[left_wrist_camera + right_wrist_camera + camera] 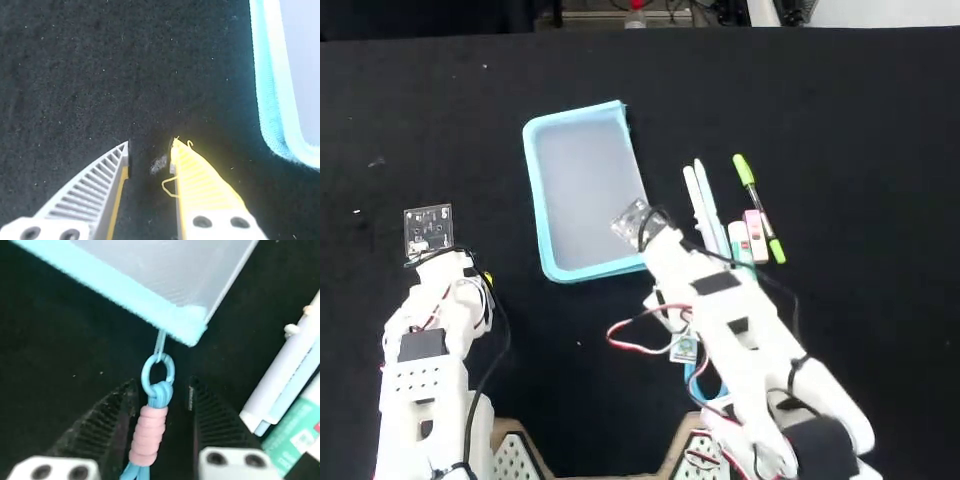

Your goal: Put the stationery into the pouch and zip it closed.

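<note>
Black table (840, 110) carries a translucent light-blue pouch (582, 190), centre frame. Right gripper (161, 385) fingers spread astride its pink-beaded pull cord (149, 432); left gripper (149, 145) fingers spread.

Pens (706, 206) right of pouch (585, 190)

This looks like a robotics lab bench. A table (860, 110) draped in black cloth carries two white, printed-looking arms, the left arm (420, 370) and the right arm (750, 340), with bare wires (618, 338) and screw heads showing. A pouch (585, 180) is laid out between them. Cables (705, 10) lie past the far edge.
</note>
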Action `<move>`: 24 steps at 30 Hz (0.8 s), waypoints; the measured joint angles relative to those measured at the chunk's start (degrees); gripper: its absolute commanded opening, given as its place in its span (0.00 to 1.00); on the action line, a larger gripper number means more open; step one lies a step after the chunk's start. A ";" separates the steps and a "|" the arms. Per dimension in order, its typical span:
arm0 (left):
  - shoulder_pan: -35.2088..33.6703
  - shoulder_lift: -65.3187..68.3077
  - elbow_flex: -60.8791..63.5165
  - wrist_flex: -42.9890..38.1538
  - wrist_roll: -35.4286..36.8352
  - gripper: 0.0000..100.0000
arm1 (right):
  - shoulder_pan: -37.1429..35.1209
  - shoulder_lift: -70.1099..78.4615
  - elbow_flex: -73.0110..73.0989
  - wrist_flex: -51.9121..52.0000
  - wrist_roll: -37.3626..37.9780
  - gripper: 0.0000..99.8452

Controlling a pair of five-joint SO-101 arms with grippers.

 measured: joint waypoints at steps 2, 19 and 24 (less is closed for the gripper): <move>0.00 0.00 0.00 0.00 0.00 0.14 | 0.26 0.70 -0.70 0.00 0.09 0.07; 0.00 0.00 0.00 0.00 0.00 0.14 | 4.57 0.79 -1.76 -0.35 0.00 0.13; 0.00 0.00 0.00 0.00 0.00 0.14 | 4.57 0.79 -3.34 4.13 0.00 0.15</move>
